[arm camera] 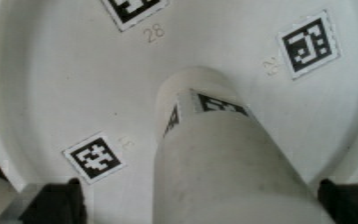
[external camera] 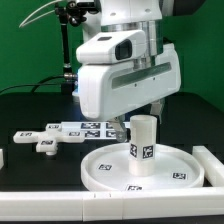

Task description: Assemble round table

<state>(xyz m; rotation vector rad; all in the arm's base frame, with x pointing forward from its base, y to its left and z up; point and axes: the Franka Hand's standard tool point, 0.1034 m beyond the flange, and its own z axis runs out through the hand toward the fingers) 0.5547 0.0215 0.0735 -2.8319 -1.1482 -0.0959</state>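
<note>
The large rimmed round disc (external camera: 105, 168) lies flat on the black table. The short thick cylinder leg (external camera: 143, 145) stands upright on it, near its middle. My gripper (external camera: 146, 113) is lowered around the leg's top. In the wrist view the leg (arm camera: 229, 150) rises from the disc (arm camera: 51, 80) between my two black fingertips (arm camera: 51, 200). My gripper (arm camera: 197, 205) is open, with a gap showing between the leg and the fingers. The cross-shaped four-armed piece (external camera: 43, 142) lies on the table toward the exterior view's left.
The marker board (external camera: 85, 127) lies behind the disc. A white rail block (external camera: 212, 162) stands at the exterior view's right of the disc and another (external camera: 60, 206) runs along the front edge. A black stand (external camera: 68, 50) rises at the back.
</note>
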